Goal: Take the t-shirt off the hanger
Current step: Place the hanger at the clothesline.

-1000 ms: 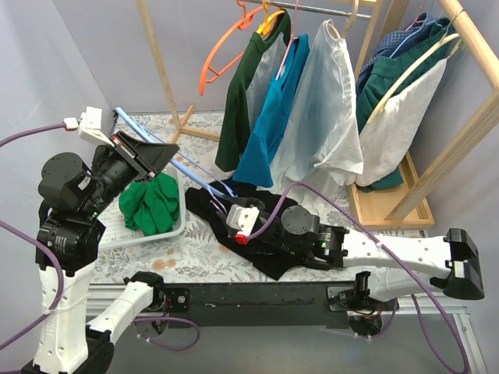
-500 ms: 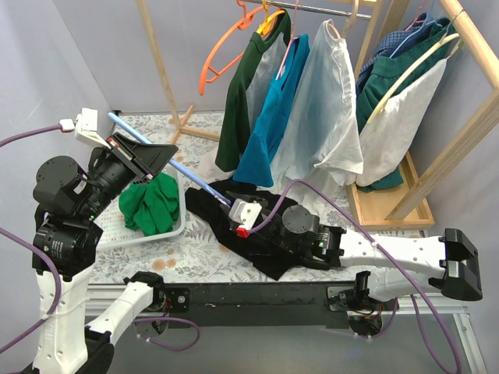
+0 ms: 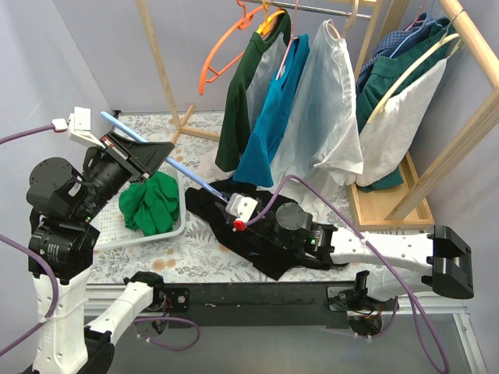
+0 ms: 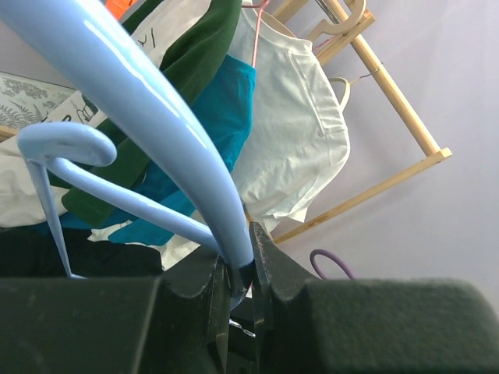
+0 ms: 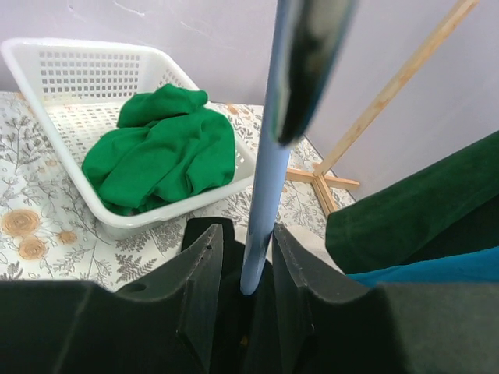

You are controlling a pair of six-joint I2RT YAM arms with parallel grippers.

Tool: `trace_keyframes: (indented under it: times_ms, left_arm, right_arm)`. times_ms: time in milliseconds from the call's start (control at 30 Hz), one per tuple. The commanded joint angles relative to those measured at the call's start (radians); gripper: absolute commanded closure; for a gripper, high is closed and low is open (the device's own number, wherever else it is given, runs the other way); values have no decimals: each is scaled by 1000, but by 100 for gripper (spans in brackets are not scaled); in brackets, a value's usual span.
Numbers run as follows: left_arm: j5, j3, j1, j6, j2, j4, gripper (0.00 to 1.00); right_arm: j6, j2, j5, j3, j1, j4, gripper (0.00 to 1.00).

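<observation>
A black t-shirt [image 3: 261,249] lies crumpled on the patterned table, under my right arm. The light blue hanger [image 3: 187,173] slants from upper left down toward the shirt. My left gripper [image 3: 162,153] is shut on one arm of the hanger [image 4: 156,109], its jaws pinching the plastic in the left wrist view [image 4: 246,253]. My right gripper [image 3: 234,206] sits at the hanger's low end, above the shirt. In the right wrist view the blue arm [image 5: 269,171] stands between its jaws [image 5: 245,253], which are open with a gap on the left side.
A white basket [image 3: 176,226] holding a green cloth [image 3: 152,202] stands left of the shirt. Behind, a wooden rack [image 3: 460,47] carries dark green [image 3: 238,109], teal [image 3: 269,125] and white [image 3: 323,117] garments. An orange hanger [image 3: 222,54] hangs at its left end.
My left gripper has drawn the hanger up and to the left. My right gripper has shifted a little left, and its jaws have narrowed around the hanger's end.
</observation>
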Motion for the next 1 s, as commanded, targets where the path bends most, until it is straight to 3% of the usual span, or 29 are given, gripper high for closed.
trace_keyframes:
  times_ms: [0, 133, 333, 400, 433, 533, 633, 733, 800, 967]
  left_arm:
    - [22, 38, -4, -27, -12, 34, 100]
    - [13, 36, -7, -24, -15, 33, 100]
    - [10, 35, -7, -27, -18, 41, 100]
    - [13, 33, -7, -30, -20, 48, 100]
    - [14, 35, -9, -30, -20, 50, 100]
    - [19, 39, -9, -36, -18, 51, 100]
    - [20, 50, -9, -40, -18, 53, 100]
    - [19, 62, -9, -40, -17, 48, 100]
    - [17, 67, -7, -40, -17, 45, 100]
    - [16, 62, -9, -40, -18, 44, 100]
  right_arm:
    - [53, 10, -7, 20, -14, 64, 64]
    - [62, -16, -10, 22, -14, 28, 83]
    - [74, -77, -10, 1, -14, -12, 96]
    - [74, -87, -6, -18, -15, 5, 90]
    - [74, -87, 1, -26, -14, 19, 76]
    - [74, -79, 10, -52, -14, 68, 51]
    - [73, -50, 17, -52, -14, 103, 45]
    - [71, -18, 21, -49, -14, 149, 44]
    - [71, 4, 27, -46, -15, 171, 46]
    - [80, 5, 13, -24, -20, 156, 77]
